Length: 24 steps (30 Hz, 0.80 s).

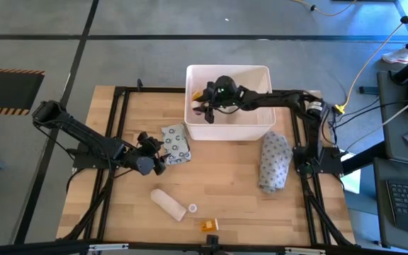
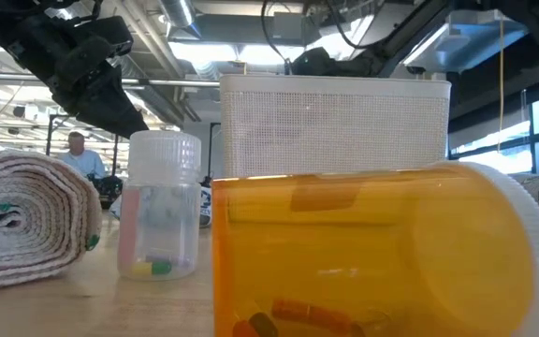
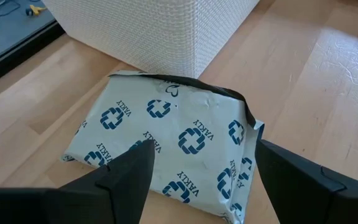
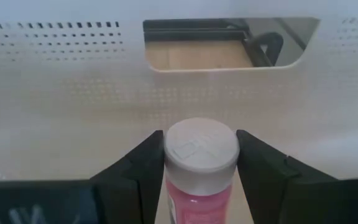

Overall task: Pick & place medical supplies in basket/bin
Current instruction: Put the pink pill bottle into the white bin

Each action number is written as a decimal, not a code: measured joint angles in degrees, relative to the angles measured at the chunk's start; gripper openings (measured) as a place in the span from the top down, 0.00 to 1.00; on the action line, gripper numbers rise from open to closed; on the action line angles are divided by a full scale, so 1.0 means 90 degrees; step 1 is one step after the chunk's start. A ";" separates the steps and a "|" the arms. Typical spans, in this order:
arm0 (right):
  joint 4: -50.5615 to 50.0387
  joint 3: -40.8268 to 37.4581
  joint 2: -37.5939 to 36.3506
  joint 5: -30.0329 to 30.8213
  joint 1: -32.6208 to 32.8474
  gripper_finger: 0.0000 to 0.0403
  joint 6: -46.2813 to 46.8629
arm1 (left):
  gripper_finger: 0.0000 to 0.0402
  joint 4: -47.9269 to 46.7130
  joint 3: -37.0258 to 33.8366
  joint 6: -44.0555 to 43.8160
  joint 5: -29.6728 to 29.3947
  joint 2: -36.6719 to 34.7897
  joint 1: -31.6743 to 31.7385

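- Right claw [image 4: 197, 163] is inside the white bin [image 1: 261, 74], clamped on a small bottle [image 4: 201, 162] with a white cap and pink contents, facing the bin wall with its slot handle [image 4: 229, 43].
- This looks like the drop-off step: the bottle is over the bin floor but not yet let go. Next move, I'd say, is to spread the fingers and lift clear of the walls.
- Left claw [image 3: 197, 177] hovers with its fingers spread above the flat grey packet [image 3: 166, 143], which lies on the tabletop [image 1: 246, 191] just beside the bin's near corner; nothing held.
- That packet seems the next pick: it is flat and thin, so the claw needs to come down low and pinch an edge.
- Still out on the tabletop: a white roll [image 1: 168, 202], a small white-capped bottle [image 2: 160, 206], an orange pill bottle [image 2: 372, 253] near the front edge, and a grey patterned cloth bundle [image 1: 275, 161] right of the bin.
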 joint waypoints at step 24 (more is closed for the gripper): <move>-0.0161 -0.0072 -0.0149 0.1515 -0.0092 0.57 -0.0520 | 0.33 -0.0001 0.0000 0.0000 0.0000 0.0001 0.0000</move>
